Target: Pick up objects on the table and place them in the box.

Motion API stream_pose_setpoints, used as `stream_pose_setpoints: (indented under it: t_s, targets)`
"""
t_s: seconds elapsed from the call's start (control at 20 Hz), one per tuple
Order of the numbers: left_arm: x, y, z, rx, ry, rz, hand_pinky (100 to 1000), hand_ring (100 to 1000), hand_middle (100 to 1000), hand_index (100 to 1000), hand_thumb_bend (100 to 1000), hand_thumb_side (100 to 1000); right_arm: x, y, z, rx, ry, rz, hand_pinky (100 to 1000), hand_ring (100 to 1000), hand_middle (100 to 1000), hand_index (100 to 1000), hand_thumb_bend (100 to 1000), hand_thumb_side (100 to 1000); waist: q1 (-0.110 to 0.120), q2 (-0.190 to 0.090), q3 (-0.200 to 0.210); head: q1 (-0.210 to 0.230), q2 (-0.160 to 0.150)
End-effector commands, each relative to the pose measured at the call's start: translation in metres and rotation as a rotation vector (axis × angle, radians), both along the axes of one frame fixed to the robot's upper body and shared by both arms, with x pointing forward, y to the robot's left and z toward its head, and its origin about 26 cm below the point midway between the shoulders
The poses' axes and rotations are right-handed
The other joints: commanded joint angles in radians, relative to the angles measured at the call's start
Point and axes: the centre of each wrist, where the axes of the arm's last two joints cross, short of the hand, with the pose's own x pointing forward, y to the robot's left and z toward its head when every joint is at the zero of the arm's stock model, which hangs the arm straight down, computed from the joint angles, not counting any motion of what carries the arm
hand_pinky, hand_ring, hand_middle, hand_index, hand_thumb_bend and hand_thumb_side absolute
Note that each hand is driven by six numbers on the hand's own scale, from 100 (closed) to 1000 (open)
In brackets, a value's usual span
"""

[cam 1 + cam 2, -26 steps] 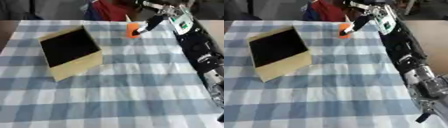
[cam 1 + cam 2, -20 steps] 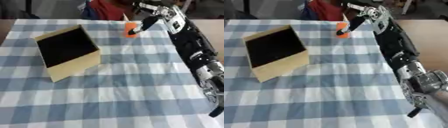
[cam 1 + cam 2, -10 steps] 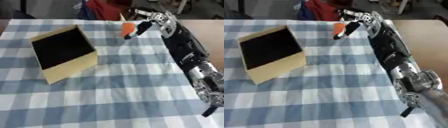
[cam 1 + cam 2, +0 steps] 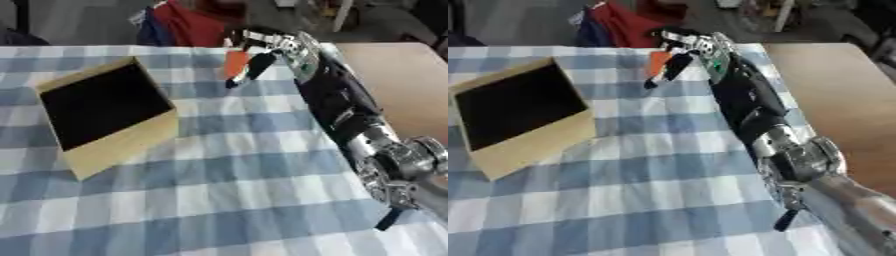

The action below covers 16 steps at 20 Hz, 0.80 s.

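Observation:
My right hand [image 4: 259,49] reaches across the far side of the table, fingers and thumb open beside a small orange object [image 4: 235,62] standing on the blue-and-white checked cloth. The black forearm runs back toward the lower right. A tan cardboard box [image 4: 109,117] with a dark open inside lies tilted at the left, well left of the hand. My left hand shows in neither view.
The checked tablecloth [image 4: 219,190] covers the table. A bare wooden surface [image 4: 394,75] lies at the far right. Red and blue cloth [image 4: 188,27] sits beyond the far edge.
The right hand has come down a little beside the orange object, which has stayed in place. The whole picture also shifted, so the head moved.

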Motion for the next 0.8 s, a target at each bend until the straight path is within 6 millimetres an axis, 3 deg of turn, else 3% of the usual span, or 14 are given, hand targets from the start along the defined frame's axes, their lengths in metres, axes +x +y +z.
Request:
stream_pose_setpoints:
  t_s: [0.05,0.55,0.8]
  targets:
    - [-0.002,-0.001,0.008,0.010,-0.029,-0.009,704,659,602,784,100,552,-0.003,-0.010,0.019,-0.044,-0.064,-0.047,824,904,959,1000,681,310,0.001,-0.014,0.003,-0.010,-0.011]
    - [-0.002,-0.001,0.006,0.010,-0.023,-0.007,704,659,601,783,100,553,-0.006,-0.011,0.034,-0.071,-0.160,-0.074,823,901,954,1000,678,329,0.004,-0.014,0.004,-0.027,-0.002]
    - [-0.002,-0.001,0.007,0.015,-0.028,-0.006,704,659,601,784,100,550,-0.006,-0.016,0.028,-0.060,-0.134,-0.101,822,899,951,1000,675,321,0.006,-0.012,0.005,-0.032,-0.007]
